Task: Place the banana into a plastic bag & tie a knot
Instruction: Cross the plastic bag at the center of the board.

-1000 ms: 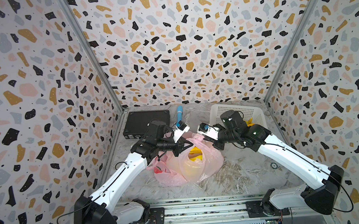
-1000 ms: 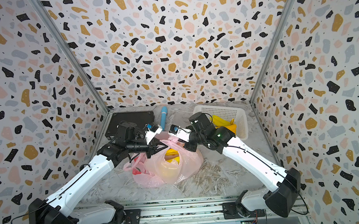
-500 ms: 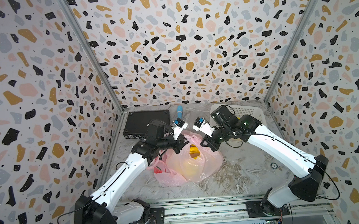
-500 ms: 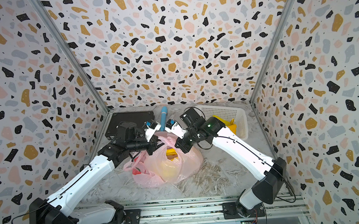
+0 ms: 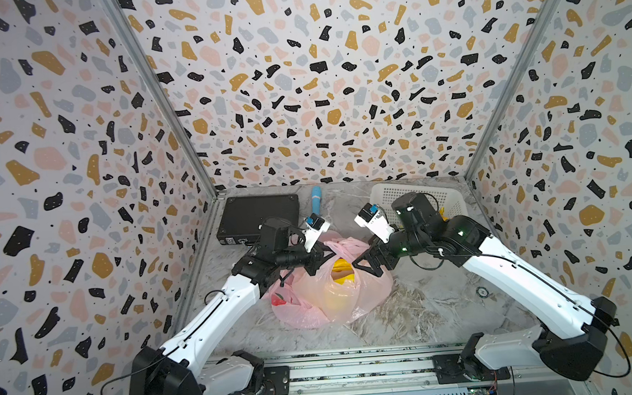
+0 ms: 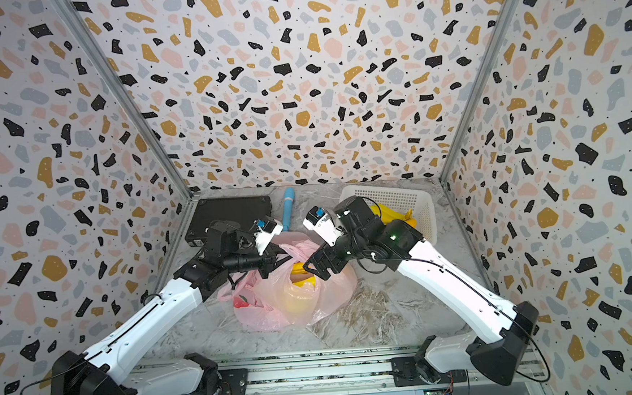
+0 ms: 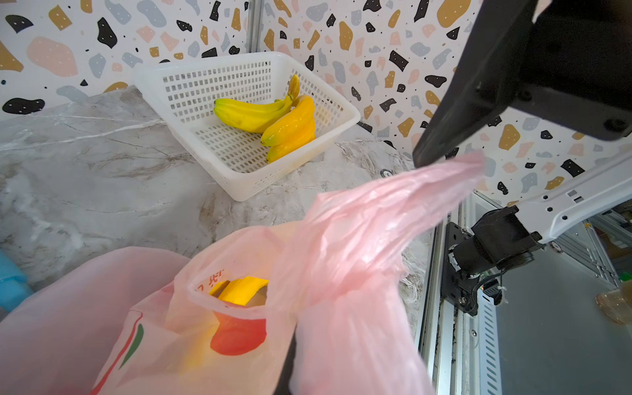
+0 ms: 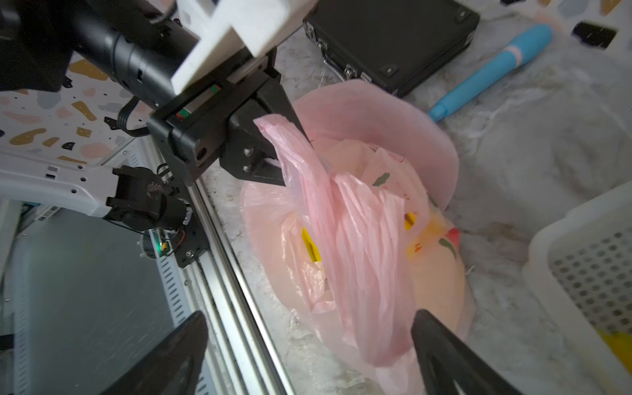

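Left fingers [image 8: 278,99]: pinched shut on one handle [image 8: 307,178] of the bag [image 5: 324,295].
Right fingers [image 8: 441,342]: spread wide, empty; the handle's slack hangs between them.
Banana [image 7: 242,289]: inside the bag, below both pairs of fingers.
Risk: right fingers may close on a mere fold; film slips, no knot.
Risk: a hard left pull may tip the bag and spill the banana.

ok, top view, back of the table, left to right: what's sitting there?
black case → blue pen → white basket. The pink bag lies nearer the front, below the pen and basket in the picture, so it's left out of the order.
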Tool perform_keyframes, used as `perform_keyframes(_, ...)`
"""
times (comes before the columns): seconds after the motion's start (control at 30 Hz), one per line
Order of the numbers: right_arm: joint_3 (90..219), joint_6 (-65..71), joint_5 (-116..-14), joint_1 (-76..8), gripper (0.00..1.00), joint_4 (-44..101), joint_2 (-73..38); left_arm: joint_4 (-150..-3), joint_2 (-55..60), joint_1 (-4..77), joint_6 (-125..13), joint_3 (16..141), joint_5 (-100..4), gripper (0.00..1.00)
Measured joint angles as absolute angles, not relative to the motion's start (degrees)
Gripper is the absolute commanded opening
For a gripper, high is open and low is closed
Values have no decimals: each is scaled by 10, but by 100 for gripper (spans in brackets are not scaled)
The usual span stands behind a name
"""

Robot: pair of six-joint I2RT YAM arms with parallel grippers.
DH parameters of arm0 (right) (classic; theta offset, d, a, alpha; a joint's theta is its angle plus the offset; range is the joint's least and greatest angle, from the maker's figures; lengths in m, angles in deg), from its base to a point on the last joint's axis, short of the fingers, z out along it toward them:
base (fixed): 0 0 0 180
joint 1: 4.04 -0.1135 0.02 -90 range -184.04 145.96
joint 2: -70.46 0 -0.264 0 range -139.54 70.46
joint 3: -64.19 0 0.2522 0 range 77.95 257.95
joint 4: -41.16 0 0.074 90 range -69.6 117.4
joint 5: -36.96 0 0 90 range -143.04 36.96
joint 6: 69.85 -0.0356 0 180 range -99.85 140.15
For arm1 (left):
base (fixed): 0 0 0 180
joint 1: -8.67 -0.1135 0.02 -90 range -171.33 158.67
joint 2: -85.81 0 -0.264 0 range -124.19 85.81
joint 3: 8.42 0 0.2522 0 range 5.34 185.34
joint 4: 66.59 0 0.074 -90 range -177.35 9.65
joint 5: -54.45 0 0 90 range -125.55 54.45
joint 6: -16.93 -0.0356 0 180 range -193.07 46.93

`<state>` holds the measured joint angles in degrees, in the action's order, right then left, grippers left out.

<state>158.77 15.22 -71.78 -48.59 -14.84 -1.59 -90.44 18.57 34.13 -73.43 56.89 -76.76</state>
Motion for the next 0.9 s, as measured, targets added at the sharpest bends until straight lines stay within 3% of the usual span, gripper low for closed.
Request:
perform_keyframes(0.2, 1503, 115, -680, -414, 99, -40, 95, -900, 185, 335, -732, 567, -782, 0)
perform_keyframes(0.33, 1460, 88, -676, -345, 83, 19, 124, -894, 183, 329, -728, 566, -795, 0)
perform_keyframes(0.53, 1450, 54, -735, -265, 77, 72, 46, -893, 173, 319, -720, 566, -827, 0)
perform_keyframes(0.9, 1413, 43, -918, -257, 76, 145, -74, -883, 161, 312, -712, 563, -886, 0)
